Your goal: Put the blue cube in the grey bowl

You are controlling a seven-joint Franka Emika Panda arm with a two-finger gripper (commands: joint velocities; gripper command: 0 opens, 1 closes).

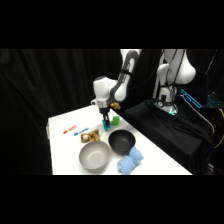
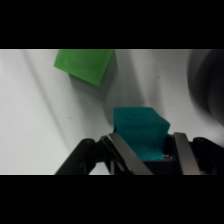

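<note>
Blue cube (image 2: 138,130) between claw (image 2: 148,154) fingers

In the side view, the middle of the arm (image 1: 125,75) is cut off by the top edge, so it is seen as two white pieces. The blue cube (image 1: 106,127) is too small there to be made out well, and it is partly covered by the gripper (image 1: 106,121). The small coloured things (image 1: 73,130) on the desk (image 1: 62,150) include a red marker and a blue marker. In the wrist view, the lower part of the blue cube (image 2: 139,131) is hidden between the jaws. The green cube (image 2: 85,64) is cut by the top edge. A dark blurred shape (image 2: 207,85) at the right edge cannot be told.
</note>
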